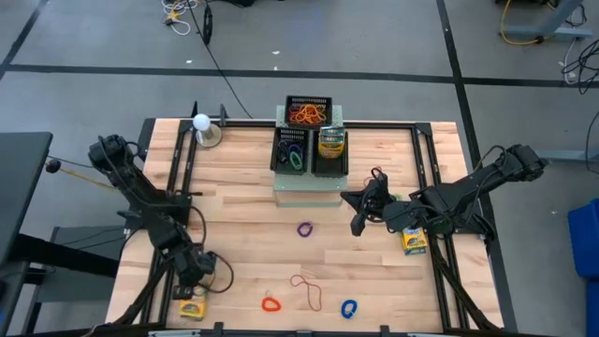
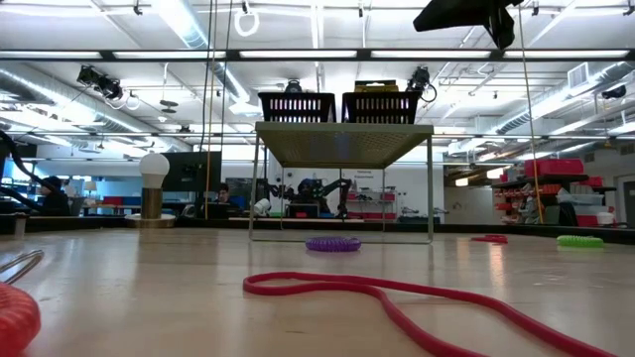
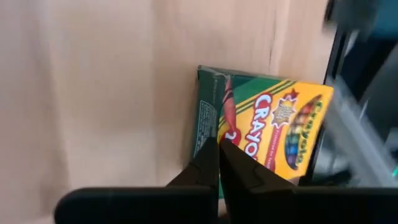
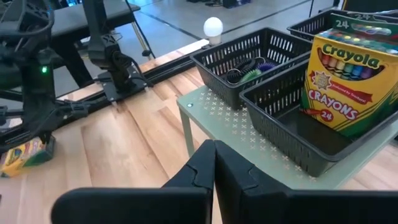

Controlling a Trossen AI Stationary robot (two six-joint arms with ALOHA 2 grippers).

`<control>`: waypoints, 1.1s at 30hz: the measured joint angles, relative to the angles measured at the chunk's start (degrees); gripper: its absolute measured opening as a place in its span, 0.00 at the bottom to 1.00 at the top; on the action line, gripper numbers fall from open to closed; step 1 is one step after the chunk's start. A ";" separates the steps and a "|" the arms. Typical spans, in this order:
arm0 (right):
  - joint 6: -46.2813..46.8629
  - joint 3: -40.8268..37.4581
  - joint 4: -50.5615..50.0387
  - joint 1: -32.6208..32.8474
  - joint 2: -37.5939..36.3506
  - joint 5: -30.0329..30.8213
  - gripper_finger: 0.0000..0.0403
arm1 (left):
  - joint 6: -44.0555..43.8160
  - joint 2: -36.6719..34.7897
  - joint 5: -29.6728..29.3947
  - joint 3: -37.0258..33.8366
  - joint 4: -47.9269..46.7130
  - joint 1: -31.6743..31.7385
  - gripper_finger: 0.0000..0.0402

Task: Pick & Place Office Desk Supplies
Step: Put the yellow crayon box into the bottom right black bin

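Down at the near left corner of the tabletop, the left gripper is holding a crayon box; its fingers are pressed together, pinching the box's thin edge. Meanwhile the right gripper is hanging beside the pale-green stand, fingers likewise closed but empty. Another crayon box is lying under the right arm, and a third is standing upright in a black tray on the stand. Coiled loops are sitting in the neighbouring tray, and orange bands are filling the rear one. Loose on the wood are lying a purple loop, a red loop, a blue loop and a thin band.
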 joint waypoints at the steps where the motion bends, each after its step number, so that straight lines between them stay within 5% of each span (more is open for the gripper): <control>1: 0.00 0.00 -0.06 0.00 0.00 -0.02 0.02 | -0.86 -0.97 -1.50 0.00 0.02 0.28 0.01; 18: -1.70 0.00 -0.23 0.01 0.02 -0.09 0.02 | -17.22 -10.09 -27.60 0.01 6.37 7.57 0.00; 27: 6.24 0.00 -0.57 0.07 0.01 -3.76 0.02 | -31.51 -6.11 -51.90 0.07 20.41 10.80 0.00; 33: 20.07 0.00 -0.60 0.07 0.69 -13.52 0.02 | -31.58 3.68 -58.22 0.07 39.58 15.85 0.00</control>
